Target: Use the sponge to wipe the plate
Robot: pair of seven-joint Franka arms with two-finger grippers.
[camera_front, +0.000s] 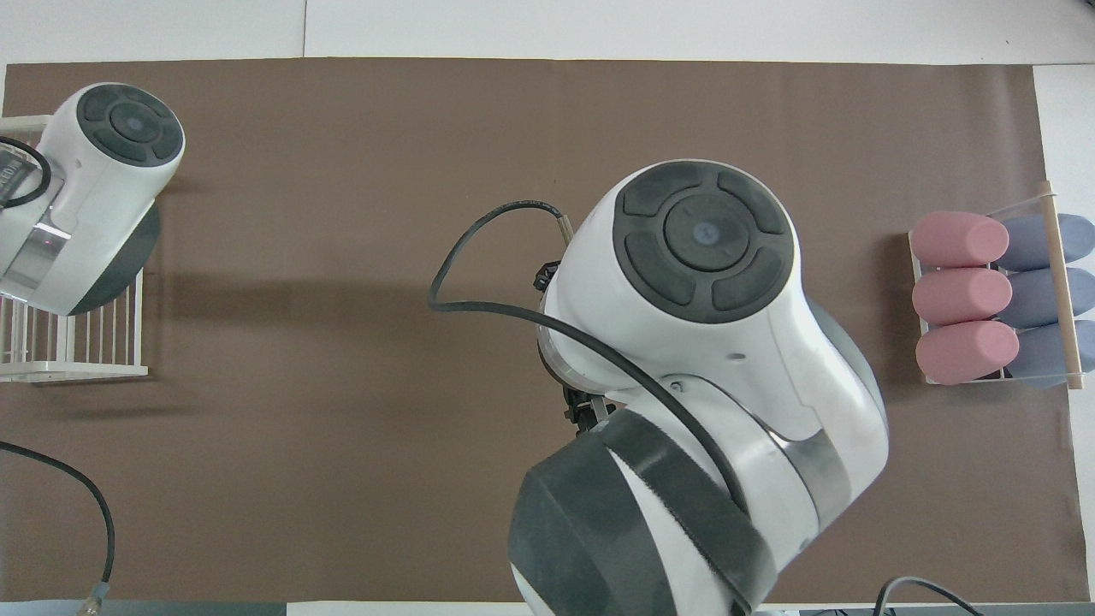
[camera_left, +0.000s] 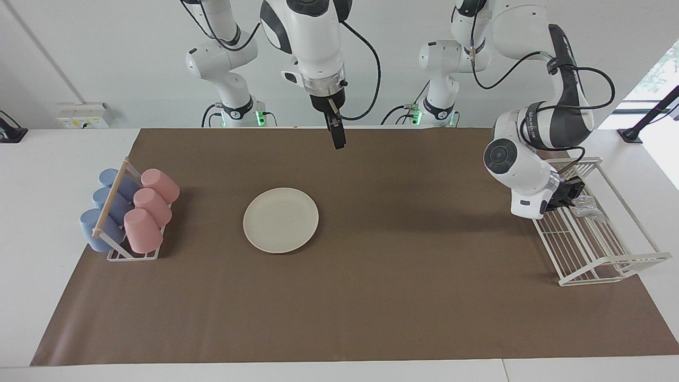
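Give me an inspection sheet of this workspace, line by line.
Surface: brown mat over a white table.
Job's things: plate flat on the mat, nothing on it; sponge in the wire rack at the left arm's end.
Clutter: cup rack at the right arm's end holding three pink cups and three blue cups.
Grippers: left gripper down in the wire rack at the sponge; right gripper waits raised over the mat.
Cables: black cables run along both arms.
Surroundings: white wall; socket box on the table's edge.
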